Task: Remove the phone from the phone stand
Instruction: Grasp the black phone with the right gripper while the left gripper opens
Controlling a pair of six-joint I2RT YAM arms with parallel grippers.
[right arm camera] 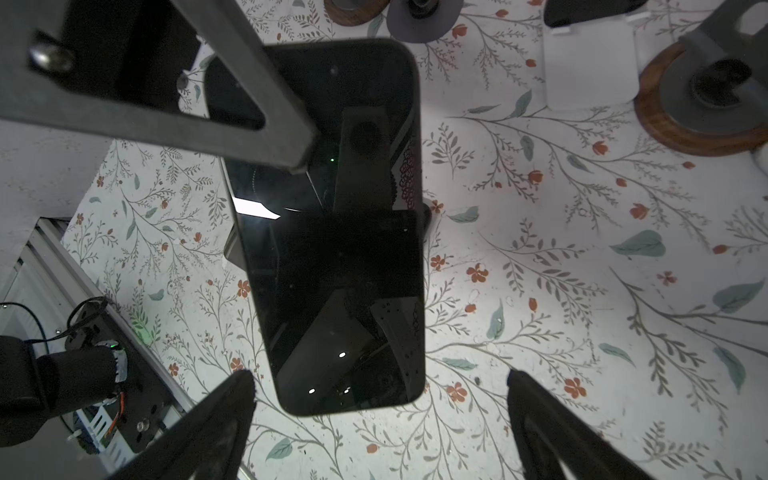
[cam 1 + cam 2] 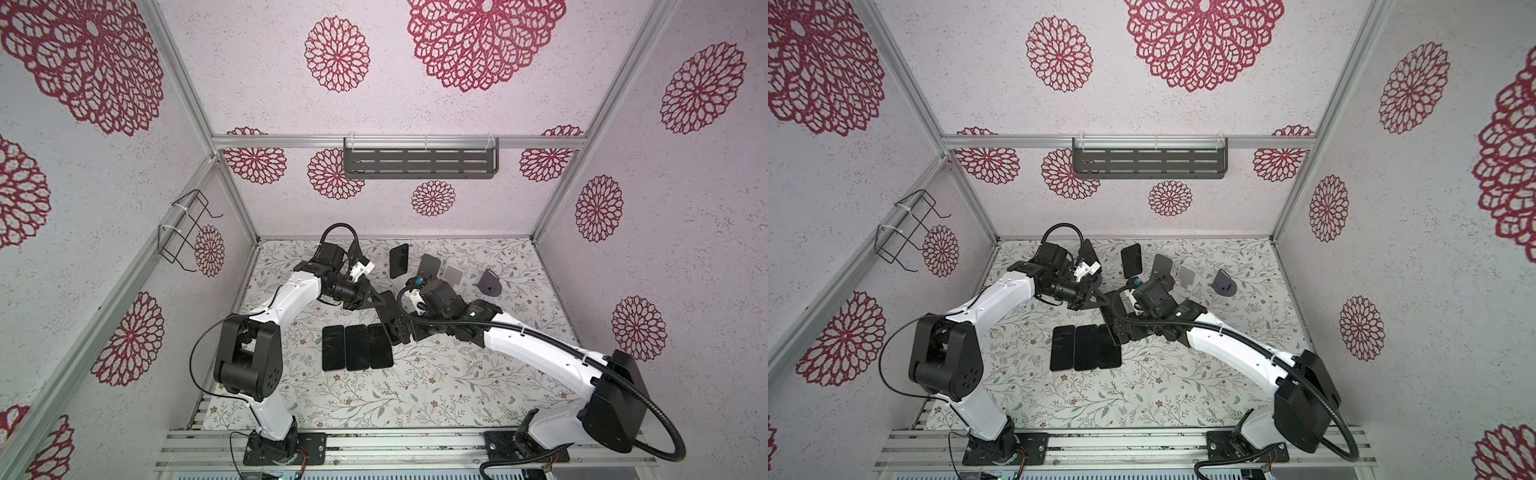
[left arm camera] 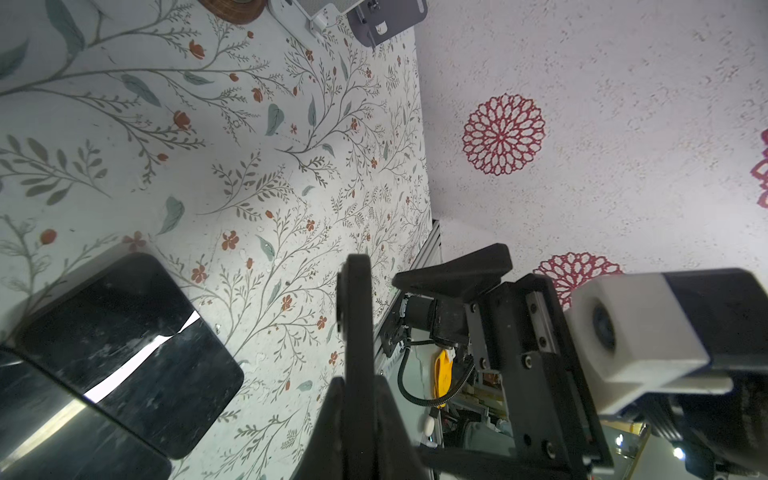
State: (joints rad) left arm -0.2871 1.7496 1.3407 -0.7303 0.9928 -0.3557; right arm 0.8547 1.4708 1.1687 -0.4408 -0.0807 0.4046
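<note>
Gaping right gripper (image 1: pixel 379 374) over phone (image 1: pixel 332 291)

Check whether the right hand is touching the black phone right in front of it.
Apart. In the right wrist view the right hand stands open, and the floral table cover shows between each fingertip and the phone.
</note>
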